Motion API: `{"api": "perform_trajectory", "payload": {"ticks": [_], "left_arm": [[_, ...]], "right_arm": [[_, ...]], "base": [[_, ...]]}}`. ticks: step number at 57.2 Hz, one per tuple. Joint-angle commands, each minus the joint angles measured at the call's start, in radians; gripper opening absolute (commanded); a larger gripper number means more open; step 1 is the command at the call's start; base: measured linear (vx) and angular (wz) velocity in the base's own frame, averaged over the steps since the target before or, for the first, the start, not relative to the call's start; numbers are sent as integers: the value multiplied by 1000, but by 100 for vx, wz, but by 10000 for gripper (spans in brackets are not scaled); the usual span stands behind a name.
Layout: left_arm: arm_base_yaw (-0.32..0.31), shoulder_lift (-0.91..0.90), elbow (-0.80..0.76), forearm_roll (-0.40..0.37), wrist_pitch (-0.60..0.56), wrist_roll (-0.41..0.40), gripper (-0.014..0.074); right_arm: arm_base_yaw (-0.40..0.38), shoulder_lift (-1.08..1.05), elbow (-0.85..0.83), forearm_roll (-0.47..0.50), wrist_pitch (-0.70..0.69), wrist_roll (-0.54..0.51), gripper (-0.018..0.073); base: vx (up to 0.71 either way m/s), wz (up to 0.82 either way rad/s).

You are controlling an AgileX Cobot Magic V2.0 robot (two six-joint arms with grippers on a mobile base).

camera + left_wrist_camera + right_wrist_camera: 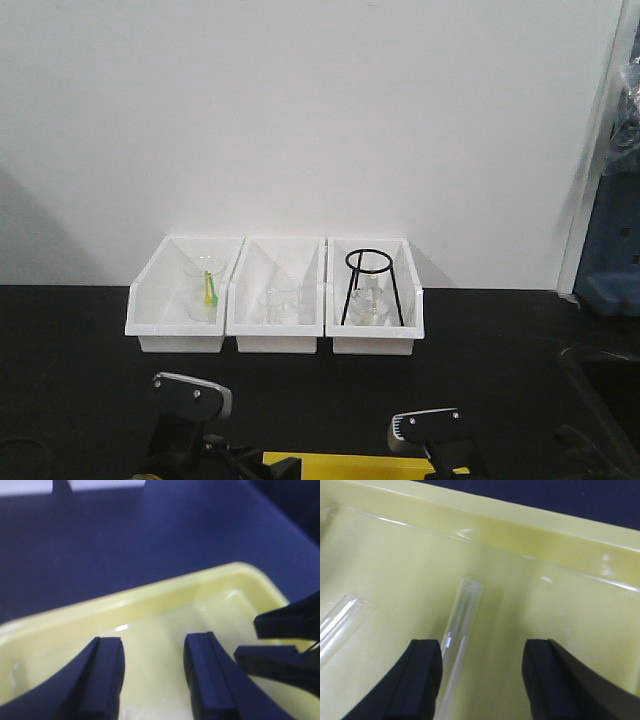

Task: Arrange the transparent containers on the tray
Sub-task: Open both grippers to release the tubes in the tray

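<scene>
The yellow tray (560, 545) fills the right wrist view. Two transparent containers lie flat on its floor. One test tube (462, 617) runs lengthwise between my right gripper's (482, 677) fingers, close to the left finger (422, 680), and the jaws stand wide apart, open. The other test tube (337, 622) lies further left, partly cut off by the frame edge. My left gripper (154, 677) hovers open over a bare part of the tray (150, 595), with nothing between its fingers. In the front view only a strip of the tray (340, 463) shows between the two arms.
Three white bins (275, 335) stand in a row at the back of the black table, holding beakers (205, 285). A black ring stand (372, 290) sits in the right bin. Dark parts of the other arm (282, 640) reach in at the right of the left wrist view.
</scene>
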Motion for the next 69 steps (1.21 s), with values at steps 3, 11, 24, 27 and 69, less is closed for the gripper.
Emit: {"api": "perform_trajectory", "payload": {"ticks": [3,11,24,27,69], "left_arm": [[-4,-129,-28,-6,-81,66,414],[0,-246,-27,-6,-79,184,395],[7,-518,-27,-6,-60,311,338],[7,-582,-27,-6,-38,327,321],[7,-816,-27,-6,213,370,206]], "right_arm": [[-4,-149,-26,-12,-77,-13,412],[-4,-318,-26,-12,-117,-51,358],[-4,-640,-26,-12,-105,-171,239],[-4,-697,-26,-12,-101,-207,215],[-4,-816,-26,-8,-101,-224,178]], "base": [[0,0],[0,0],[0,0],[0,0],[0,0]]}}
